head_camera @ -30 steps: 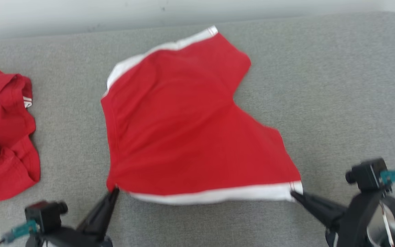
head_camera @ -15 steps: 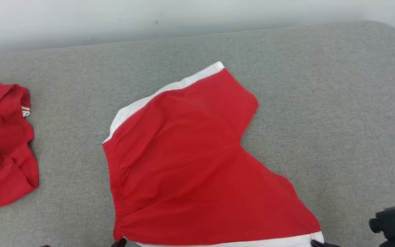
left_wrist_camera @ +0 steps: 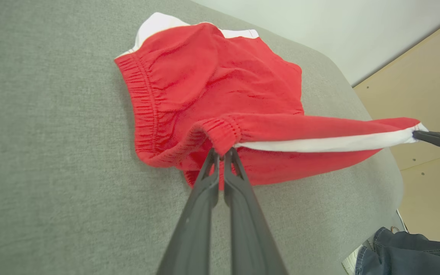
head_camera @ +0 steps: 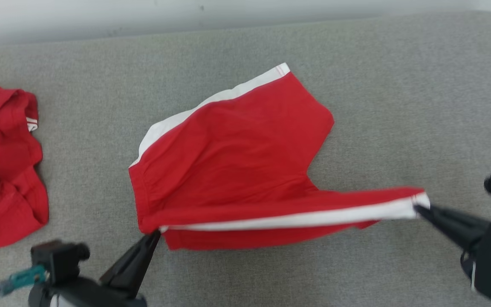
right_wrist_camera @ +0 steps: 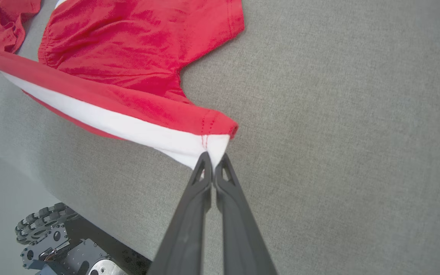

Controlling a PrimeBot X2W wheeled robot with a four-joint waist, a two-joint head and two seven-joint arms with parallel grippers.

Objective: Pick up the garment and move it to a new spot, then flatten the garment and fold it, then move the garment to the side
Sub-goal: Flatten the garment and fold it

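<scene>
Garment (head_camera: pixel 237 145) lies lengthwise left-right, waistband (head_camera: pixel 137 196) toward the robot's left.

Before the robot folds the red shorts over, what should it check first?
1. Left claw shut on the red shorts at the waistband corner: ok.
2. Right claw shut on the white hem corner: ok.
3. Raised edge taut between the claws: ok.
4. Rest of the shorts smooth: not ok, wrinkled.
5. Other red garment apart from the shorts: ok.
</scene>
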